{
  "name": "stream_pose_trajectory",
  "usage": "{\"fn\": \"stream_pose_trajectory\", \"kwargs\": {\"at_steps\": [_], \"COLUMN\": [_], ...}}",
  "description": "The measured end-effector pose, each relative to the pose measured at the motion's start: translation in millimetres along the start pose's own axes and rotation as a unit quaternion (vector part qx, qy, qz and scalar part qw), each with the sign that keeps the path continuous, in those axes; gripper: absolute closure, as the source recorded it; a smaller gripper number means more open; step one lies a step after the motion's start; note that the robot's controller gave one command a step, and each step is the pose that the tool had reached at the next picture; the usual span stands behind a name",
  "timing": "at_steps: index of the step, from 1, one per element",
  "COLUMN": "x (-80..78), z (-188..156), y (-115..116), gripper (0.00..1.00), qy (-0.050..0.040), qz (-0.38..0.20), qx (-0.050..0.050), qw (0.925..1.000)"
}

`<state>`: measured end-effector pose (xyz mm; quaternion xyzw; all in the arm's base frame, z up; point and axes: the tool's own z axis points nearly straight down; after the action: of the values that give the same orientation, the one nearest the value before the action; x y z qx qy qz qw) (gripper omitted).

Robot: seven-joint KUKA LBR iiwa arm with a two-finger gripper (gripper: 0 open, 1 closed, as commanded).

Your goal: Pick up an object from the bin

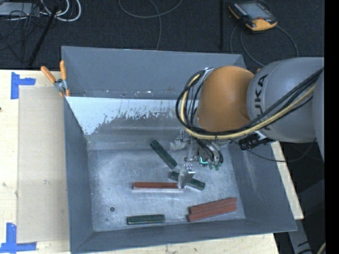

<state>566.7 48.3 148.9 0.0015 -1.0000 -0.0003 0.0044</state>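
Jaws, whether apart or together unclear, over a dark green bar (pixel 195 183), well apart from every bin wall (pixel 78 157).

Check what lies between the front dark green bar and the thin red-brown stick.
Camera view: only bare bin floor between green bar and red-brown stick.

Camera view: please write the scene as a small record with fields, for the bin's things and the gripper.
bin: grey metal bin
gripper: two-finger gripper, low over the floor's middle
nearest things: thin red-brown stick; short dark green stick
further up: long dark green stick, slanted
near lower wall: dark green flat bar; two red-brown bars side by side
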Motion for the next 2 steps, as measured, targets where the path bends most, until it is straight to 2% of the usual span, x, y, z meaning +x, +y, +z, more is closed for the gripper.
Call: {"fn": "stream_pose_trajectory", "kwargs": {"at_steps": [1, 2], "x": [-1.9, 32.6], "z": [-4, 67], "y": [0, 23], "gripper": [0.0, 0.0], "qy": [-0.0039, -0.0055], "qz": [0.001, 0.011], "qx": [0.0, 0.0], "qw": [1.0, 0.9999]}}
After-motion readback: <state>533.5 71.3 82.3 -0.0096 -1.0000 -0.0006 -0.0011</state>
